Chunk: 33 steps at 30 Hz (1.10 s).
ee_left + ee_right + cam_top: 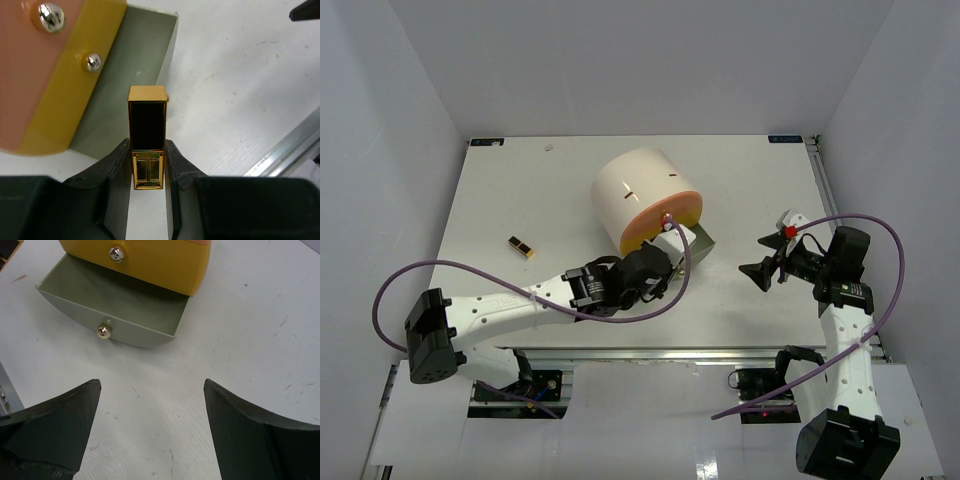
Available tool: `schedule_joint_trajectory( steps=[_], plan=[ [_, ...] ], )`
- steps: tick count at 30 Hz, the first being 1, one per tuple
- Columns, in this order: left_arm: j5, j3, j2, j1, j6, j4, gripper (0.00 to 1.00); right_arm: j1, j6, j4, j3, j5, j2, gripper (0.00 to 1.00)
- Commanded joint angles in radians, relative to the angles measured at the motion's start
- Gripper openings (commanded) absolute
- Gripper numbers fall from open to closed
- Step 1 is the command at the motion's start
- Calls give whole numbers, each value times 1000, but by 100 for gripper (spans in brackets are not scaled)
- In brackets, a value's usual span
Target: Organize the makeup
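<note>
On the scuffed white table point(520, 190), the left gripper point(148, 150) pinches a glossy gold-and-black bar point(147, 117); the right gripper point(150, 385), at three o'clock, gapes empty.

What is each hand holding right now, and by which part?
The left hand grips a gold-and-black bar by its gold lower end; the right hand is open and holds nothing.

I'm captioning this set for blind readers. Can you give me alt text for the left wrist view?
The left gripper clamps a short gold-and-black bar between its black fingers, gold end pointing at the corner of an open grey-green drawer. A yellow drawer and a pink drawer stack above it, over a white table.
</note>
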Motion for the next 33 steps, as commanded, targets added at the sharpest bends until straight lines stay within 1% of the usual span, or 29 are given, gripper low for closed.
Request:
schedule_joint_trajectory(
  steps=[1, 5, 7, 11, 13, 15, 17, 18, 19, 20, 21, 24, 29, 32, 33],
  plan=[
    [-72, 85, 59, 11, 145, 42, 2, -2, 5, 32, -4, -8, -3, 90],
    [-37, 103, 127, 49, 197, 48, 6, -1, 5, 31, -6, -9, -8, 90],
    [-47, 107, 170, 60, 206, 54, 7, -2, 5, 31, -7, -10, -11, 90],
    [-67, 124, 222, 92, 278, 76, 10, -2, 4, 31, -12, -15, -9, 90],
    [-68, 135, 246, 109, 292, 81, 15, -1, 2, 29, -12, -16, -8, 90],
    [-64, 141, 266, 126, 298, 84, 26, -1, -2, 24, -12, -18, -8, 90],
    [-69, 145, 285, 128, 300, 89, 41, -1, -5, 21, -12, -18, -7, 90],
    [-75, 148, 293, 128, 301, 90, 47, -1, -6, 20, -12, -18, -7, 90],
    [-79, 151, 299, 128, 302, 89, 51, -1, -7, 20, -12, -20, -7, 90],
    [-81, 152, 302, 128, 300, 87, 61, -1, -7, 20, -13, -22, -7, 90],
    [-82, 154, 304, 128, 300, 87, 67, -1, -8, 19, -12, -23, -6, 90],
    [-64, 156, 298, 128, 292, 71, 80, -1, -15, 13, -12, -25, -4, 90],
    [5, 145, 224, 123, 226, 54, 80, -1, -22, 9, -12, -29, -6, 90],
    [91, 105, 86, 122, 123, 49, 80, -1, -45, -4, -11, -36, -14, 90],
    [122, 88, 19, 122, 75, 49, 79, 0, -52, -10, -12, -42, -20, 90]
  ],
)
